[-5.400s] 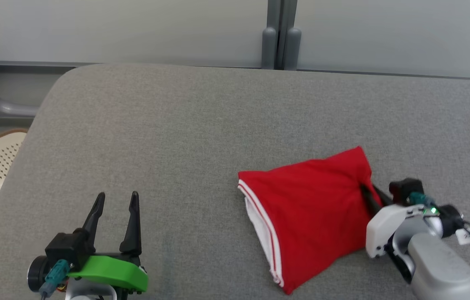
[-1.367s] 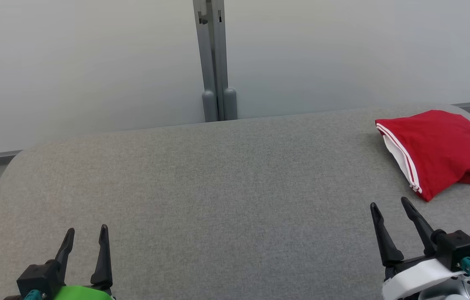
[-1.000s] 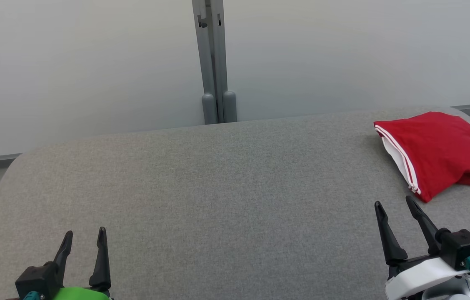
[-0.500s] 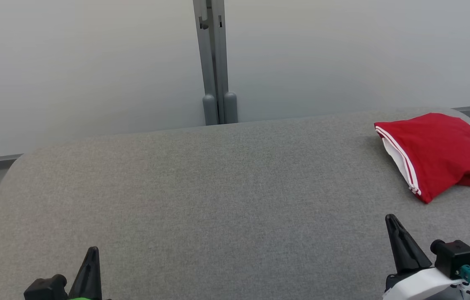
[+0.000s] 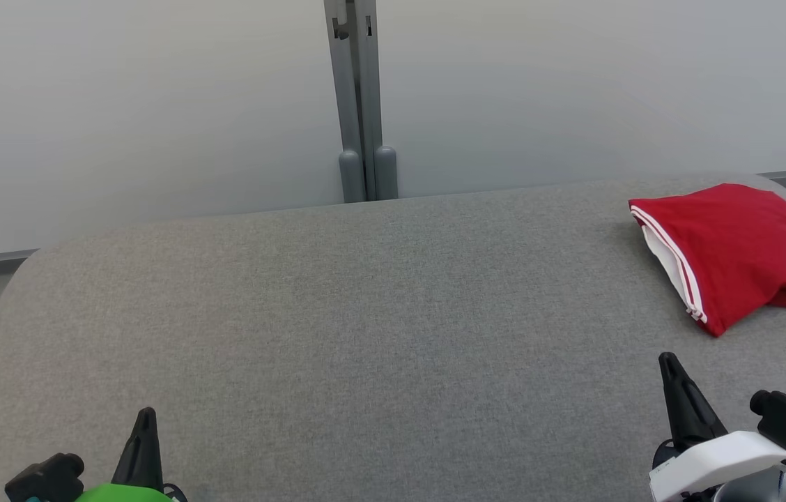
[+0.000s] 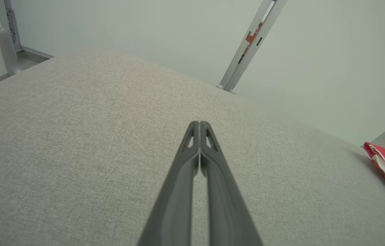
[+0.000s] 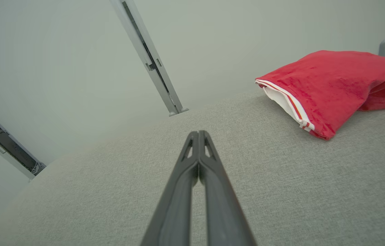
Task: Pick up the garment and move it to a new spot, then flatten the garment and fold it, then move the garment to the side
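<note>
- Two claws sit low in the head view, both clenched on nothing: the left gripper (image 5: 145,415) at 7 o'clock is closed to a single dark spike, and the right gripper (image 5: 669,360) at 5 o'clock looks the same
- In each wrist view the long dark fingers (image 6: 175,198) meet at the tips, with a thin slit lower down and no cloth between them
- The left gripper's green housing (image 5: 125,493) is cut off by the bottom edge, leaving little beyond the spike and a black block (image 5: 44,475) beside it
- The right gripper's white housing (image 5: 720,457) is clipped by the same edge
- The red fabric garment (image 5: 741,244), folded, with white stripes along one edge, lies on the grey fabric-covered table (image 5: 365,328) at 3 o'clock in the head view, well apart from both grippers and nearer the right one
- Its far end runs out of frame at 3 o'clock, so the full outline cannot be made out
- A white inner layer shows at the striped edge, but the number of layers cannot be told
- The left wrist view catches just a corner of the garment at 4 o'clock
- A grey metal upright post (image 5: 358,97) stands at 12 o'clock behind the table, its top cut off, against a pale plain wall panel (image 5: 156,104)
</note>
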{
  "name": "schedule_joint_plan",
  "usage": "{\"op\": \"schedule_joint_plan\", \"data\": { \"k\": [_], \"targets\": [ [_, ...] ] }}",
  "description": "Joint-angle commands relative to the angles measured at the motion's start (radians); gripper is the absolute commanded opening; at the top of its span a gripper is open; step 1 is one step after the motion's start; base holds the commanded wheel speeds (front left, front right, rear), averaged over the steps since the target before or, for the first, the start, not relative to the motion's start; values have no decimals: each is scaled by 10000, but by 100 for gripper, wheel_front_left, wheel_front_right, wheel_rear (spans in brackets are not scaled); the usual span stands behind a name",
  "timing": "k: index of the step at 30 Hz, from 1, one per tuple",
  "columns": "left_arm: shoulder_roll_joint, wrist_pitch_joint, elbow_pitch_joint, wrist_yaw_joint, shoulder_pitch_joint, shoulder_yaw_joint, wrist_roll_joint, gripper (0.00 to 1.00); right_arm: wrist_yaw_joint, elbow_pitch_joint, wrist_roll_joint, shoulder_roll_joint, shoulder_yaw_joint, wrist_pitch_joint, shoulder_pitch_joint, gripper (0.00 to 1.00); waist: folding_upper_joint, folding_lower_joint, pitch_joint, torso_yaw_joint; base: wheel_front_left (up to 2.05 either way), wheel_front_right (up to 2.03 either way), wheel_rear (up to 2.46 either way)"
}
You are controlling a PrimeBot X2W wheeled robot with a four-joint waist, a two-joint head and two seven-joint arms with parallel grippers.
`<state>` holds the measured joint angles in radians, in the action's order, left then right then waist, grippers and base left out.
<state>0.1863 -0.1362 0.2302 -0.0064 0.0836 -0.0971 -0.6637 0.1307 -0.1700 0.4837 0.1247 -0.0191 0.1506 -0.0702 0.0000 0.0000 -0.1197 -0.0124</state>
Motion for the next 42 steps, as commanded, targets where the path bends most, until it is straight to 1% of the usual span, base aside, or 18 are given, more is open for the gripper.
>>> {"op": "schedule_joint_plan", "data": {
  "k": [1,20,42],
  "targets": [
    [16,74,-130,-72,-397,139,-365,0,2,100,415,19,90,-76,354,0,0,0,17,2,0,0,0],
    [-333,697,-70,-386,-819,649,-2728,0,2,-106,3227,-176,412,-736,753,0,0,0,229,24,0,0,0],
    [-665,1284,-3,-679,-1203,1141,-4932,0,2,-311,5836,-357,720,-1363,1117,0,0,0,474,48,0,0,0]
  ]
}}
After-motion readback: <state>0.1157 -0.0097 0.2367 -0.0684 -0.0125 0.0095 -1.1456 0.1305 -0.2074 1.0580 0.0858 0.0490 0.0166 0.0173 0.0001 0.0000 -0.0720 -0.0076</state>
